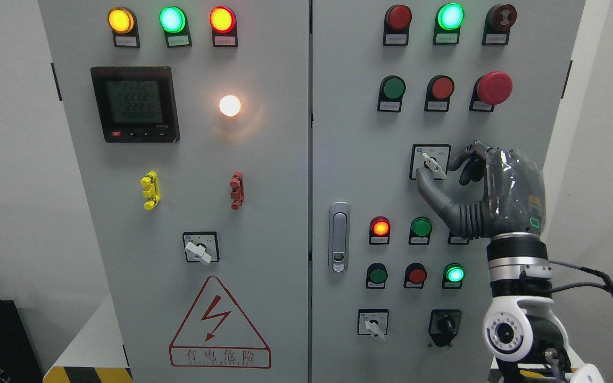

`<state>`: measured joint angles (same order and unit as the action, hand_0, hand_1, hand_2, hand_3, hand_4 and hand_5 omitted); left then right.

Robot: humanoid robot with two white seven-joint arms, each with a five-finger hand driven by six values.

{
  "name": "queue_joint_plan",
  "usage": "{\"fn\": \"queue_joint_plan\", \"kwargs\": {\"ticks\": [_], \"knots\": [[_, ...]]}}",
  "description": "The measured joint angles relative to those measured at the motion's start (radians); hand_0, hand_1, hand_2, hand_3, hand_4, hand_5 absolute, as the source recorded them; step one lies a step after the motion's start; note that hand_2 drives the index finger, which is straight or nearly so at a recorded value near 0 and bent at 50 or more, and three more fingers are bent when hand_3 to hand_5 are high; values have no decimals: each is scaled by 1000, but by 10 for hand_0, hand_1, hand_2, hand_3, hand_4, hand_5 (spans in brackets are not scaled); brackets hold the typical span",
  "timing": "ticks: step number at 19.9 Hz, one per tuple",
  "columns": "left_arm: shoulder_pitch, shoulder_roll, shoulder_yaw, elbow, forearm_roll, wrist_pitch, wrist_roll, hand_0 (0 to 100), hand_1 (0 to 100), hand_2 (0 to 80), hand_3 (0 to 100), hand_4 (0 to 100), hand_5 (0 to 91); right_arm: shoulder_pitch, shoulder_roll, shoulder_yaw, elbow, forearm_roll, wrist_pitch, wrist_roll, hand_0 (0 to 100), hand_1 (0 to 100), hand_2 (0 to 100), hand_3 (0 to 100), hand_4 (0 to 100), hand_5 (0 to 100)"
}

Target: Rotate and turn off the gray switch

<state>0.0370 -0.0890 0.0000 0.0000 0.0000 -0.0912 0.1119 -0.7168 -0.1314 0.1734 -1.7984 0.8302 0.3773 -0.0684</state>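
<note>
Now right hand upright, thumb & fingers open around gray switch on rt door.

The place looked like an industrial test or training room built around a tall grey electrical control cabinet with two doors. Its left door carried a digital power meter, lit pilot lamps and a red high-voltage warning triangle with Chinese characters. The right door held rows of push buttons, a red emergency-stop mushroom and rotary selector switches. Plain white walls stood behind, and black-and-yellow hazard tape marked the base at lower left
</note>
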Motion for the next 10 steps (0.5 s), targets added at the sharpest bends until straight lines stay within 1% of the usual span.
{"fn": "queue_joint_plan", "kwargs": {"ticks": [10], "knots": [[0,0,0,0,0,0,-2,120,389,0,0,0,0,-12,3,8,11,1,2,0,162,389,631,859,824,991]]}}
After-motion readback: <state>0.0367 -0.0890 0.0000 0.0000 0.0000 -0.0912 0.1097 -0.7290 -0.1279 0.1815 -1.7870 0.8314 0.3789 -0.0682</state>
